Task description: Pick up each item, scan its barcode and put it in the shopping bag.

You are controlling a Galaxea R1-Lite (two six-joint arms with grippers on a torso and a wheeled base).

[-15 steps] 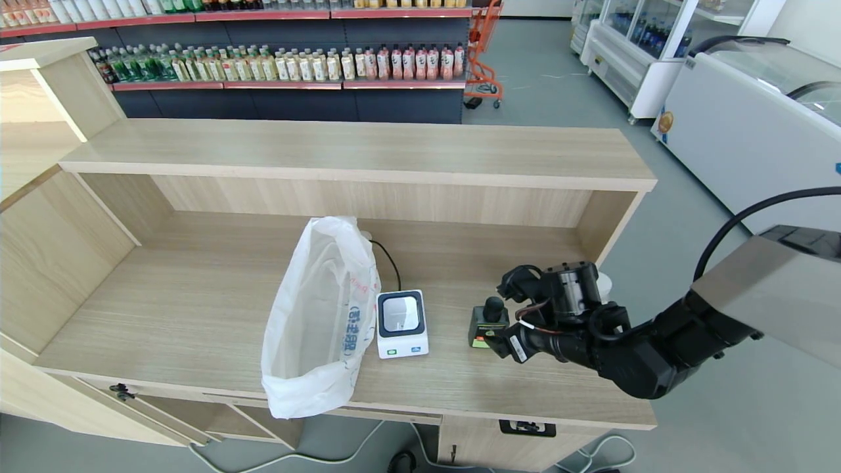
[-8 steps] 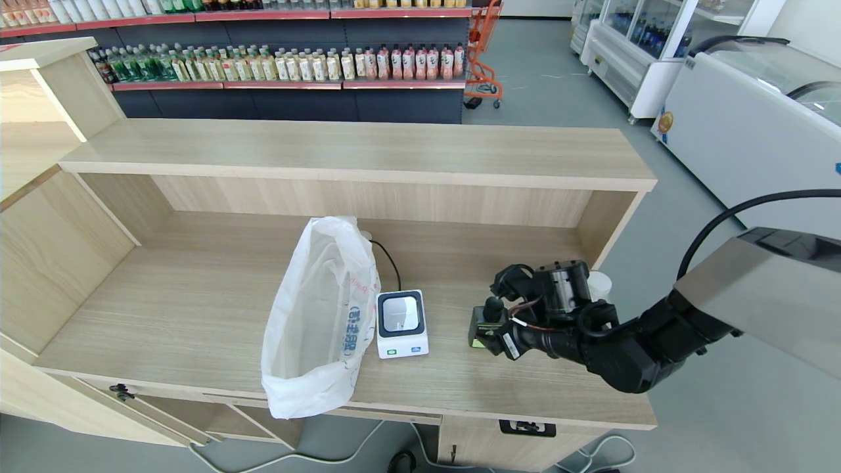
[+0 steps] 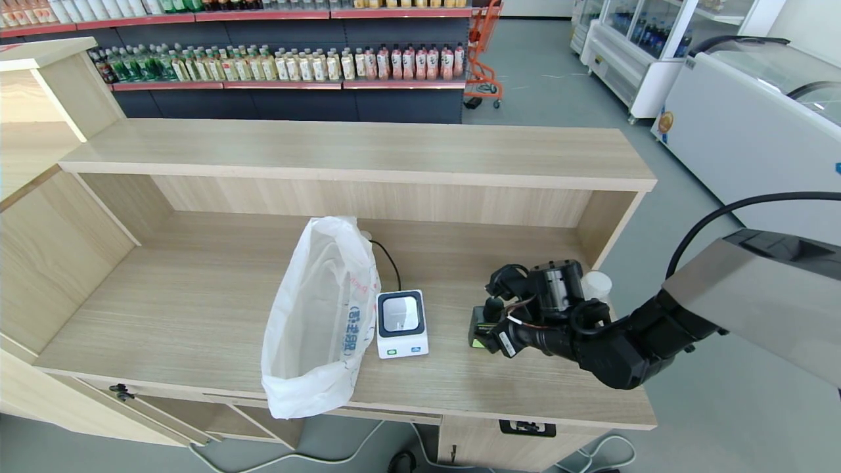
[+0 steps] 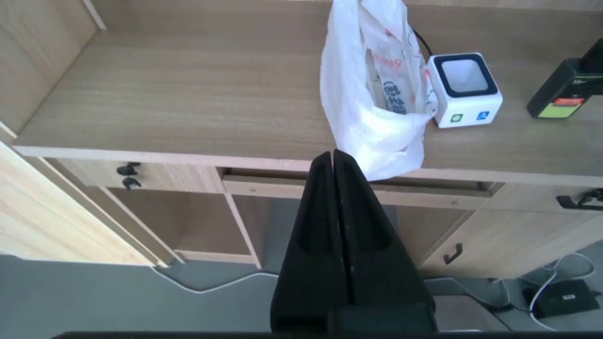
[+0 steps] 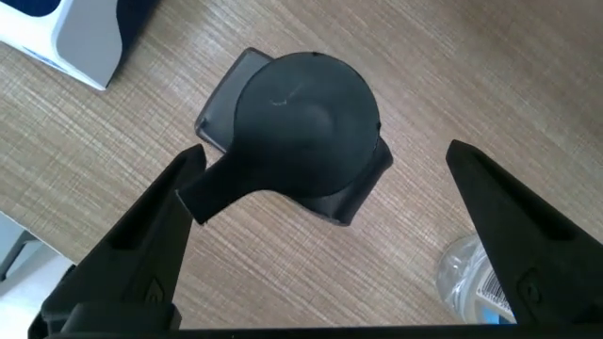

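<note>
Shopping bag [image 3: 322, 315] on the left of the counter [image 3: 164, 309], propped up with its mouth open, so a drop from above should go straight in. My left gripper [image 4: 334, 162] hangs out in front of the counter edge, fingers pressed together on nothing. Parked out of the way, I'd say.

Spotter: What's next along?

Me: Scanner [image 3: 402, 323], just beside the bag, window facing up, its cable [image 3: 389, 259] running off behind the bag. It's a short hop from window to bag, which I reckon is why they sit together.

Spotter: And the item?

Me: Dark bottle [image 3: 479, 325] with a round black cap, upright on the counter, right of the scanner and apart from it. My right gripper [image 5: 325, 155] is over it, fingers spread wide either side of the cap, not yet touching it. I judge this is the pick.

Spotter: Anything in the way?

Me: A clear bottle [image 5: 464, 281] stands near, to the right of the dark one and close to my outer finger. The scanner sits between the dark bottle and the bag, so I'd lift high before crossing.
</note>
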